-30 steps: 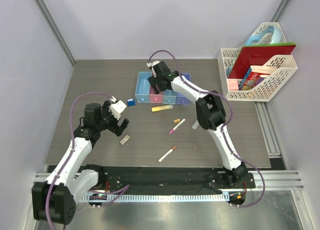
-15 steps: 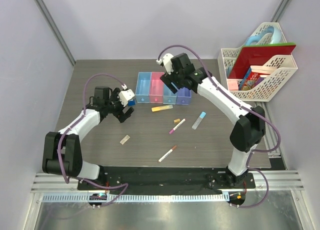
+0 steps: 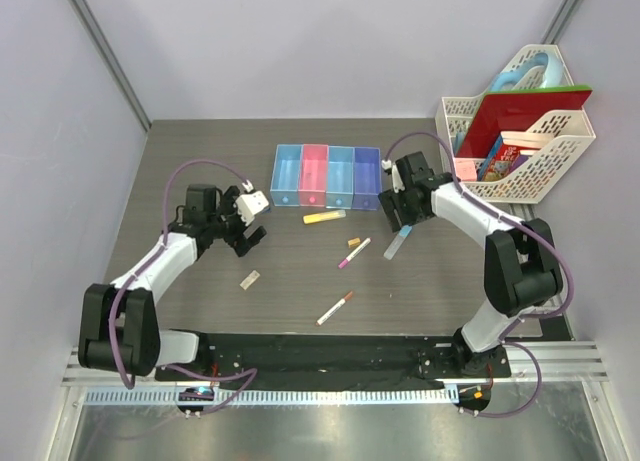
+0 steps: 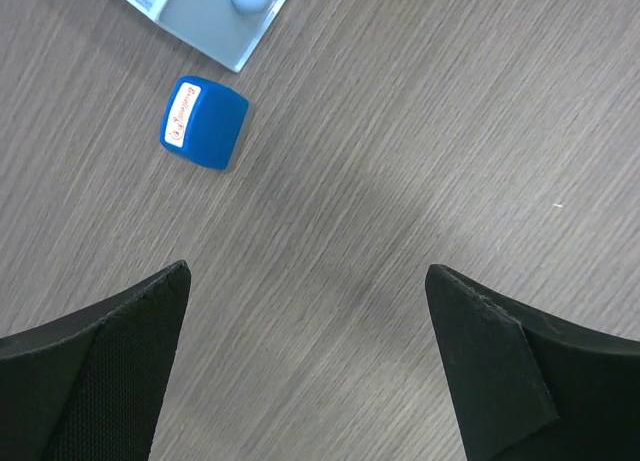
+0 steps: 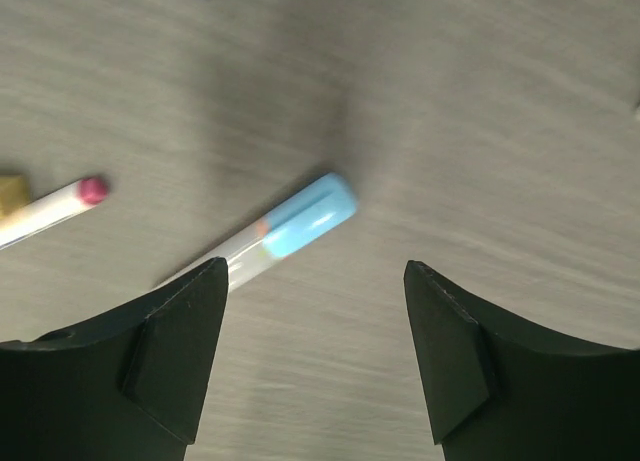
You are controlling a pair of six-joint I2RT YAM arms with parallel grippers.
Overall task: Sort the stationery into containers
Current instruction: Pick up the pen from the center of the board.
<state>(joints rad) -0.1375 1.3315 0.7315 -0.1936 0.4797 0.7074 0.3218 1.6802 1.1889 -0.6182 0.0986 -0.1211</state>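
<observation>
The four joined bins (image 3: 327, 176) stand at mid-back, light blue, pink, light blue, purple. A yellow highlighter (image 3: 324, 218) lies in front of them. My left gripper (image 3: 252, 237) is open and empty over bare table; the tiny blue cube (image 4: 205, 123) lies ahead of it beside the bin corner (image 4: 215, 16). My right gripper (image 3: 400, 224) is open just above the blue-capped marker (image 3: 398, 241), which shows near my left fingertip (image 5: 290, 226). A pink-tipped pen (image 3: 354, 252), a tan eraser (image 3: 353, 243), a red-tipped pen (image 3: 335, 308) and a beige eraser (image 3: 250, 279) lie loose.
Two white lattice baskets (image 3: 530, 176) stand at the back right with a red folder (image 3: 520, 116) and books. Grey walls close in the table on the left, back and right. The arm bases sit at the near edge.
My right arm swung from above the bins to the right and down over the blue-capped marker. My left gripper drew back slightly from the blue cube, still open.
</observation>
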